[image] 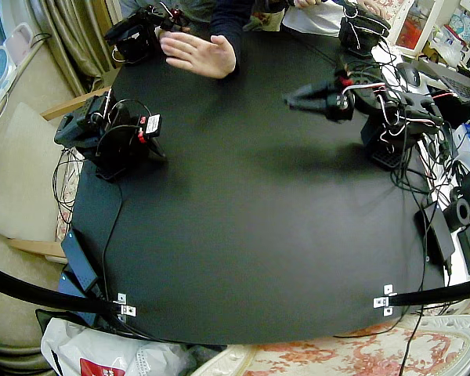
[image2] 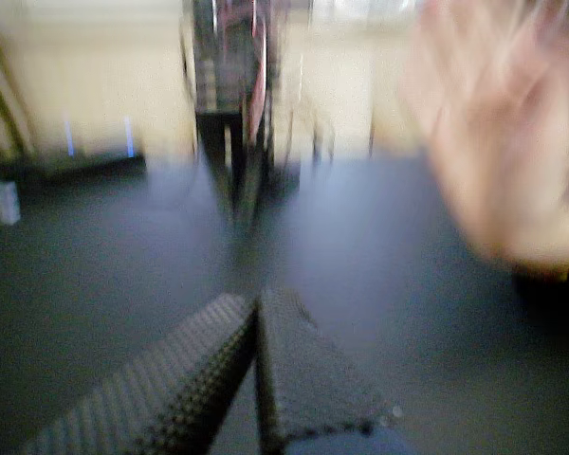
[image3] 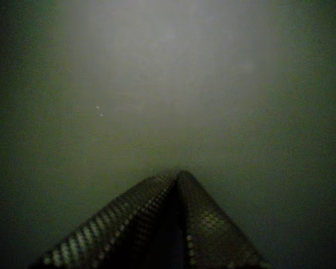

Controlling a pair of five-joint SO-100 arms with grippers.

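Jaws of the left gripper point(image2: 257, 308) are pressed together only at their tips; nothing is held. The pads point(image2: 303, 370) are black and wedge-shaped, with a fine dimpled texture. The gripper is held clear above the table point(image: 243, 235), whose surface is matte black and smooth.

A person's hand point(image: 200, 53), fingers spread, is seen at the table's far part, ahead and to the right of these jaws and well apart. It is blurred in the wrist view, and contact with the table cannot be told.

Jaws of the right gripper point(image3: 177, 178) are likewise closed tip to tip, with nothing gripped and the same dimpled wedges. Only dim, plain surface is shown ahead of them.

The right arm point(image: 110, 137) is folded on its base at the table's edge. The left arm point(image: 376, 98) is stretched level over the table. Cables point(image: 423, 157) are bundled behind it.
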